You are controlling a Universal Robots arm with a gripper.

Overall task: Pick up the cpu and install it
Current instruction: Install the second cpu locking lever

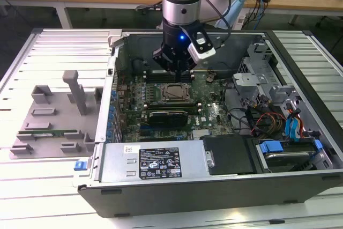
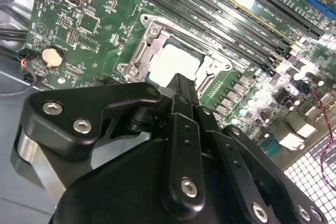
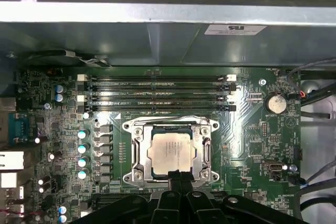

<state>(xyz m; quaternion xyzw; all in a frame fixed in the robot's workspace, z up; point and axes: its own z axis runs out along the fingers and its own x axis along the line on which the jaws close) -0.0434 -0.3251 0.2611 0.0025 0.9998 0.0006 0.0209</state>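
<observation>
Grey tray [image 1: 51,116]: sits way off to the exterior view's left of the socket, outside the case; moulded plastic with upright posts and slots.

Case [image 1: 161,164]: big black and silver metal box lying open, the green board flat inside it.

Socket [image 3: 171,152]: landmark here; squarish silver metal frame with screws at the corners, in the middle of the board.

Chip [image 3: 169,153]: already lying flat inside the socket, face up. Dull silvery-grey lid with rounded corners and a thin green rim. It's basically square, so no real long axis; its edges run parallel to the socket frame.

Memory slots [image 3: 157,93]: long black strips just beyond the socket, parallel to one of its sides.

Gripper [image 1: 179,73]: hovers right above the socket in the exterior view. Black matte metal links with shiny bolts show in both wrist views. Fingers [image 2: 181,90] look pressed together into one narrow tip just over the chip's edge, holding nothing.

Coin battery [image 3: 276,103]: round and shiny, off to the side of the socket.
</observation>
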